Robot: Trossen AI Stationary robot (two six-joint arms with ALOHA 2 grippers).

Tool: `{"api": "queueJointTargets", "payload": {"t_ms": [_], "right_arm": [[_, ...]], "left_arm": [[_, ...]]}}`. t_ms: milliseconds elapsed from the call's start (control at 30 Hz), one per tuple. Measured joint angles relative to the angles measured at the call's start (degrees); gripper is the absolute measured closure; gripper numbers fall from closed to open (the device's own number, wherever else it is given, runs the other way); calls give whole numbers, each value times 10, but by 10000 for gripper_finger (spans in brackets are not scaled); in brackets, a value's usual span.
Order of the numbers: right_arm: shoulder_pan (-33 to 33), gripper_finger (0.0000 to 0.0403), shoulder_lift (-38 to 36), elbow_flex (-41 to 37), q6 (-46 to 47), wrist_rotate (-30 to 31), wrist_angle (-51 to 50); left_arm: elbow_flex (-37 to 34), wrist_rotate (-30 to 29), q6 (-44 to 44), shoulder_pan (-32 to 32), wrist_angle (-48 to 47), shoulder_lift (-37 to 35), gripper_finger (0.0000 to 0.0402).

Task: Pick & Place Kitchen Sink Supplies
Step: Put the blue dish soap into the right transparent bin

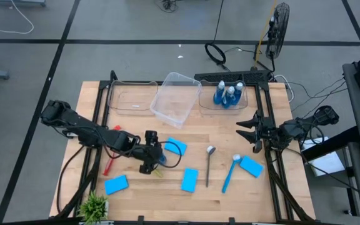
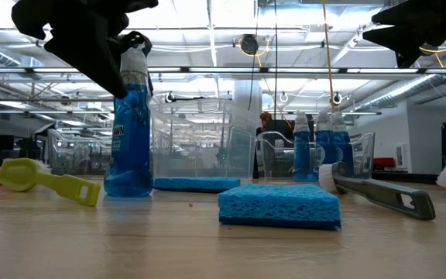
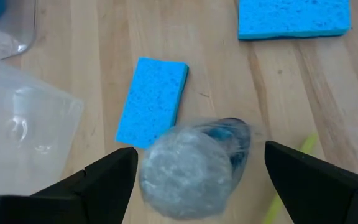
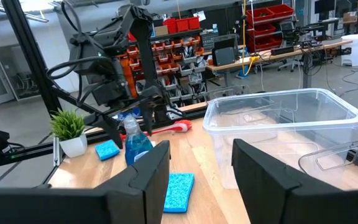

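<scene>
Blue liquid fills the bottle (image 2: 131, 132) standing upright on your tabletop (image 1: 199, 194), and your left gripper (image 3: 194, 171) sits directly over it with its jaws spread wide, one on each side of the pale cap, neither touching. A blue sponge (image 3: 152, 101) lies flat on the wood just beyond the jaws, and a yellow brush (image 2: 46, 180) lies beside the bottle. Your right gripper (image 1: 250, 133) hangs well apart at the tabletop's far right edge, jaws parted and holding nothing. From between those jaws you look across at a clear bin (image 4: 284, 127). Three more bottles (image 1: 229, 95) stand in a bin behind.
</scene>
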Motion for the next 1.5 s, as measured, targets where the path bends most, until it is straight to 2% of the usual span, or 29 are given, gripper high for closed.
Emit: {"api": "queueJointTargets", "payload": {"t_ms": [200,533,967,1200,1500], "right_arm": [[0,243,0,0,0,0,0],[0,243,0,0,0,0,0],[0,243,0,0,1,-1,9],[0,243,0,0,2,-2,9],[0,243,0,0,2,-2,50]], "left_arm": [[0,0,3,0,0,0,68],[1,9,1,0,0,0,217],[4,14,-19,2,7,-14,239],[48,55,-57,25,-4,-26,245],[133,61,-108,52,-18,-26,245]]}}
